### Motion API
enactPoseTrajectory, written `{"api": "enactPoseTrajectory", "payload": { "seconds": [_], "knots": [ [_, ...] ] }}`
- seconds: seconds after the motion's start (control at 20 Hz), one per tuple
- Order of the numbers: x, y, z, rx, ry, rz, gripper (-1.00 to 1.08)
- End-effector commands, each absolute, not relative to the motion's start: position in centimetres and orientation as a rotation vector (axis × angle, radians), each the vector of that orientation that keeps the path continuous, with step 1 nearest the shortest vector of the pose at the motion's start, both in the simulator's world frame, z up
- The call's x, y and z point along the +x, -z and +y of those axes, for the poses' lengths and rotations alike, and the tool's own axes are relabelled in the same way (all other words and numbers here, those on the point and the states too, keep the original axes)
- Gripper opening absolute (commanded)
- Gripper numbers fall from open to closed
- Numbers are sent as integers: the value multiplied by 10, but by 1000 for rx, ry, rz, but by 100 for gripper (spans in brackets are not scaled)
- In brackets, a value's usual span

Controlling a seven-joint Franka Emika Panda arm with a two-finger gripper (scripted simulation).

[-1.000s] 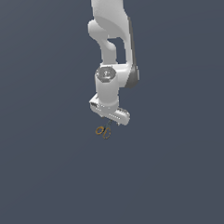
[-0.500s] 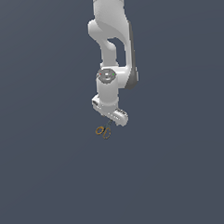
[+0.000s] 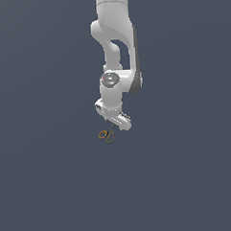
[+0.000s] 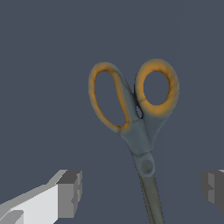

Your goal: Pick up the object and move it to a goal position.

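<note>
The object, a tiny pair of scissors [image 3: 107, 134] with two orange-yellow ring handles and thin dark blades, lies flat on the dark grey floor. In the exterior view the white gripper [image 3: 113, 127] hangs right over the blade end, with the rings sticking out toward that view's left. The wrist view shows the scissors [image 4: 135, 113] close up, the blades running between the two grey fingertips [image 4: 70, 192]. The gripper [image 4: 142, 192] is open, its pads well apart on either side of the blades and not touching them.
The white arm [image 3: 115, 50] comes down from above, in the exterior view. Apart from the plain dark grey floor [image 3: 54, 188], nothing else shows.
The gripper has sunk slightly toward the scissors over the last second. The scissors have not moved.
</note>
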State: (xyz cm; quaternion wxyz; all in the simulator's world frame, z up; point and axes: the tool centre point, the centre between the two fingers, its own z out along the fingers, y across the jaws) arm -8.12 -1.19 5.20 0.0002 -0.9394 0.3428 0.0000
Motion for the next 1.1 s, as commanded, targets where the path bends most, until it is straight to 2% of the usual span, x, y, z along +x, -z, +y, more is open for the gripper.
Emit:
{"api": "enactPoseTrajectory", "payload": {
  "seconds": [0.0,0.6,0.65,1.05],
  "knots": [
    [-82,-44,-12,-2951,-1,1078,100],
    [-82,-8,-12,-2949,0,1083,100],
    [-82,-8,-12,-2949,0,1083,-100],
    [-82,-8,-12,-2949,0,1083,-100]
  ]
}}
